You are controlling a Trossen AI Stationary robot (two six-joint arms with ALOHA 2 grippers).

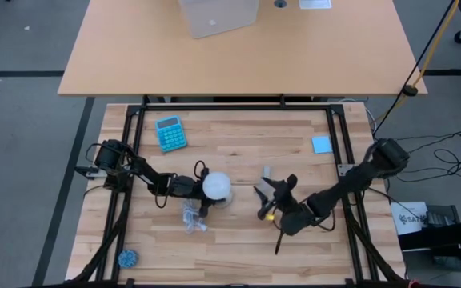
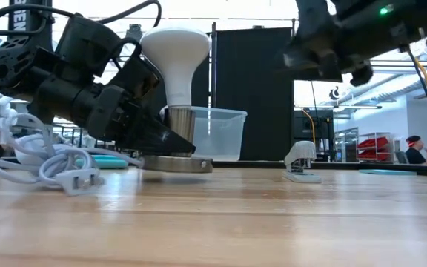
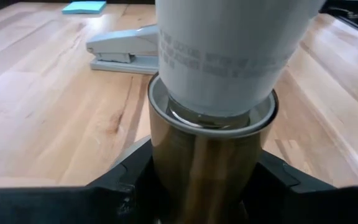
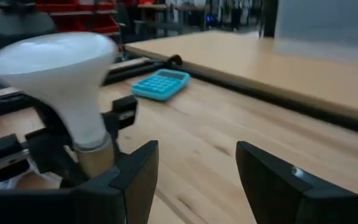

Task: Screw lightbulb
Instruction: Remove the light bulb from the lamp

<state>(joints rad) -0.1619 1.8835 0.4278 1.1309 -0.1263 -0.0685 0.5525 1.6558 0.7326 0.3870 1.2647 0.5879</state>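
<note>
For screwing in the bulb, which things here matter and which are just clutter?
In use: lightbulb, metal socket with white cord, left gripper shut on the socket, right gripper open nearby.

Clutter: calculator, stapler, blue notepad, plastic container.

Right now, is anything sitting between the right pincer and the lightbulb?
Nothing visible. The right pincer is open and raised, with bare wood between it and the lightbulb, which stands in the socket gripped by the left pincer.

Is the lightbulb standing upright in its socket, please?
Yes, upright: the lightbulb stands dome-up with its neck inside the metal socket, which the left tool grips. How far it is threaded cannot be told.
</note>
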